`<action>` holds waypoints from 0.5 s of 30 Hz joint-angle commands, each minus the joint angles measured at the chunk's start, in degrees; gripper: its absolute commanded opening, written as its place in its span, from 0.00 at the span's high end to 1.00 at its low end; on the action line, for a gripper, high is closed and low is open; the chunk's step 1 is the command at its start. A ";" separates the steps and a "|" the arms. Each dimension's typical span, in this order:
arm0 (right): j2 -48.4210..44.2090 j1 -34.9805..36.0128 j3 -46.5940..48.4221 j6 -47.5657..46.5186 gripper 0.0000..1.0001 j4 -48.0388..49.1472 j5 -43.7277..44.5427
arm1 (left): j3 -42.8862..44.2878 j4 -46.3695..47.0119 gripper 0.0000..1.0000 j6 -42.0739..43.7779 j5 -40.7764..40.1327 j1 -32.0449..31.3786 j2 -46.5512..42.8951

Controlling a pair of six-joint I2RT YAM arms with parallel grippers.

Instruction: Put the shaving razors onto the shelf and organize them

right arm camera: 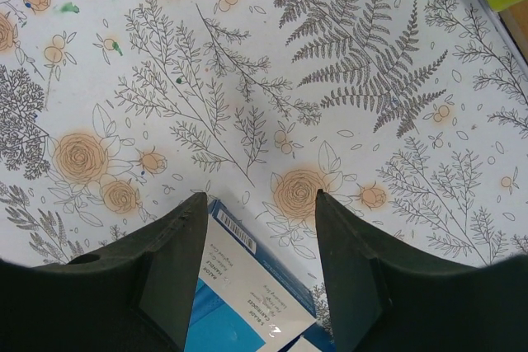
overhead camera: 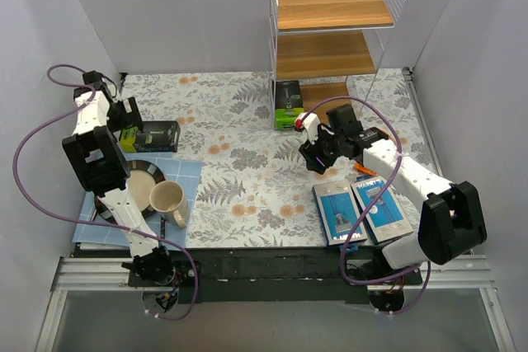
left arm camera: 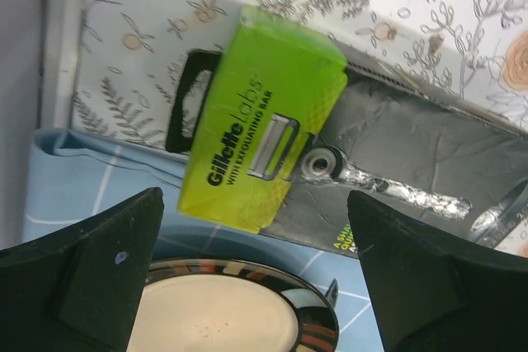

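Two blue razor packs lie flat side by side on the floral table, front right. My right gripper is open and empty, hovering just beyond their far ends; in the right wrist view it frames the top edge of one blue pack. The shelf stands at the back right, with a green and black razor pack flat on its bottom board. My left gripper is open and empty above another green Gillette pack, which lies at the far left.
A striped-rim plate and a cream mug rest on a blue checked cloth at the front left. A small orange item lies beside my right arm. Grey walls close in on both sides.
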 commanded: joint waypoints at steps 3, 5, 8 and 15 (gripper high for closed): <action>-0.23 0.16 1.65 0.97 0.38 -0.88 1.26 | -2.27 -1.47 0.02 -1.37 8.02 -0.22 -0.51; -0.59 0.16 1.21 0.54 0.38 -0.97 1.61 | -4.46 -1.21 0.02 -2.42 10.04 -0.31 -0.68; -1.29 0.16 0.24 0.18 0.38 -1.32 1.79 | -6.93 0.02 0.02 -2.78 11.71 -1.19 -1.82; -1.73 0.07 -0.99 0.09 0.38 -1.06 2.23 | -13.08 0.20 0.02 -2.34 13.39 -10.13 -3.41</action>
